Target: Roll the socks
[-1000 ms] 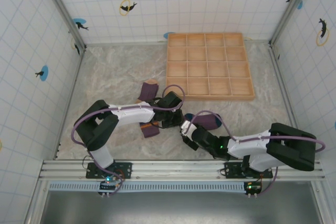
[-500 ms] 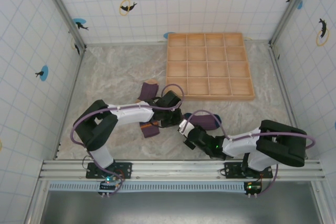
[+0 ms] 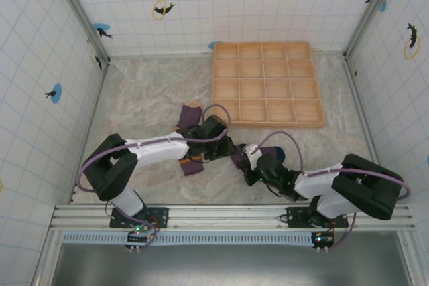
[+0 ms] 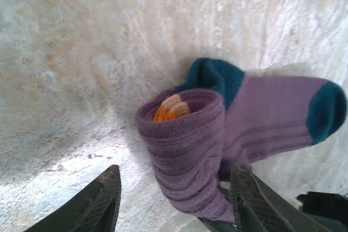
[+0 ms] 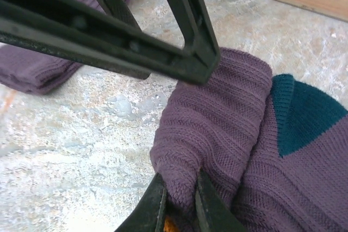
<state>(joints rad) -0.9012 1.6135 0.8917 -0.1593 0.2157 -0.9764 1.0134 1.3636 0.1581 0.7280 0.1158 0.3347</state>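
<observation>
— how is the sock that is being rolled seen?
— a ribbed purple sock (image 4: 272, 112) with a teal heel and a teal toe is seen. one end of it is wound into a thick roll (image 4: 185, 145). orange and tan cloth is seen inside the open end of this roll.

— how many things are counted?
— in the top view two purple pieces are counted on the tabletop (image 3: 141, 98): this one, and a second sock (image 3: 189, 117) with a tan end and an orange stripe, partly covered by the left arm. one wooden tray (image 3: 281, 123) is counted too.

— where is it laid, and which way is it pointed?
— it is laid close to the near edge of the tabletop, about midway between the left and right edges. its long axis is run roughly along the near edge. the teal toe is pointed to the right edge, and the roll is at the left end.

— and the claws?
— the left gripper (image 4: 175, 173) is released, with its jaws held wide, one on each side of the roll. the right gripper (image 5: 179, 183) is clenched on a fold of the roll.
</observation>
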